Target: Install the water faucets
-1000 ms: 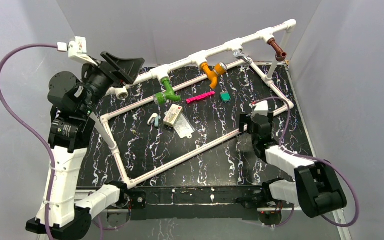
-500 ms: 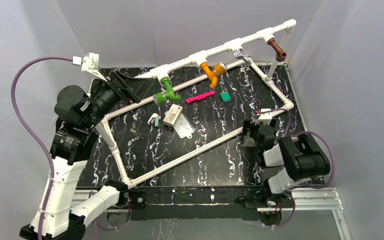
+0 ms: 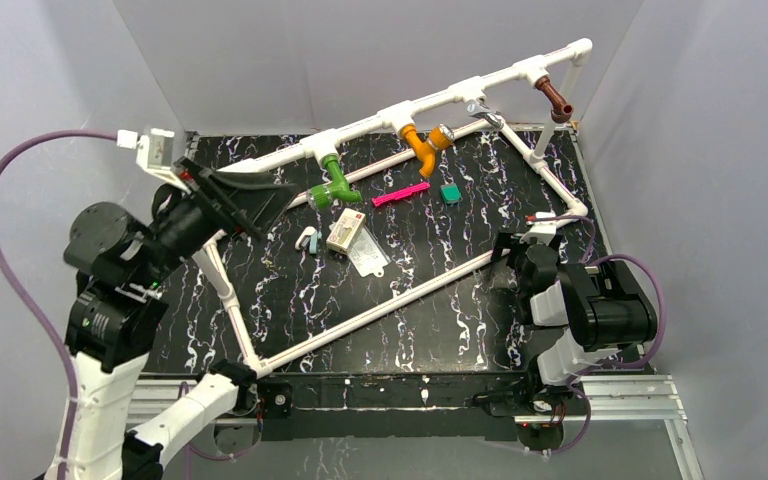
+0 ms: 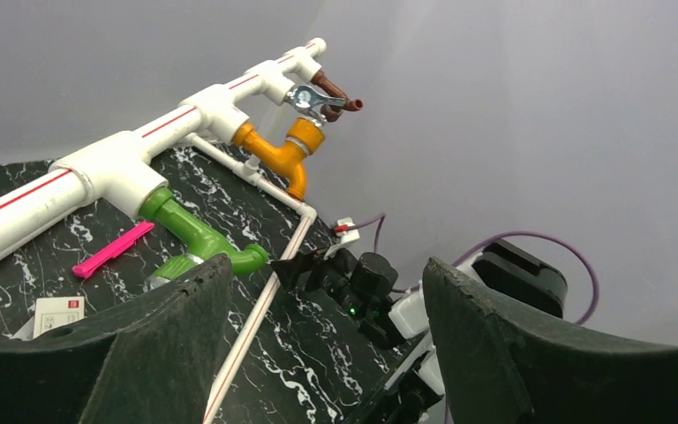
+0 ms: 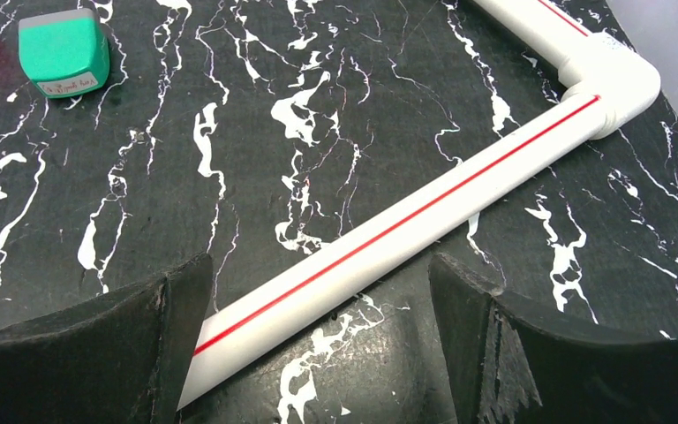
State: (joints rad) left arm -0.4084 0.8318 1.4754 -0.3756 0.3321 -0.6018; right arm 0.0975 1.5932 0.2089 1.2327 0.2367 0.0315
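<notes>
A green faucet (image 3: 334, 184), an orange faucet (image 3: 420, 146) and a brown faucet (image 3: 557, 100) hang from tees on the raised white pipe (image 3: 430, 99). They also show in the left wrist view: green faucet (image 4: 199, 238), orange faucet (image 4: 275, 155), brown faucet (image 4: 335, 90). My left gripper (image 3: 260, 198) is open and empty, held above the table left of the green faucet. My right gripper (image 3: 510, 250) is open and empty, low over the lower white pipe (image 5: 424, 219) at the right side.
A white pipe frame (image 3: 360, 315) lies on the black marbled table. A pink strip (image 3: 400, 194), a green square block (image 3: 450, 193), a small white box (image 3: 345, 232) and a plastic bag (image 3: 368, 259) lie inside the frame. Grey walls surround the table.
My left arm has pulled back toward the near left, its gripper still high and pointing right. My right arm has folded back further toward its base; the gripper stays near the lower pipe.
</notes>
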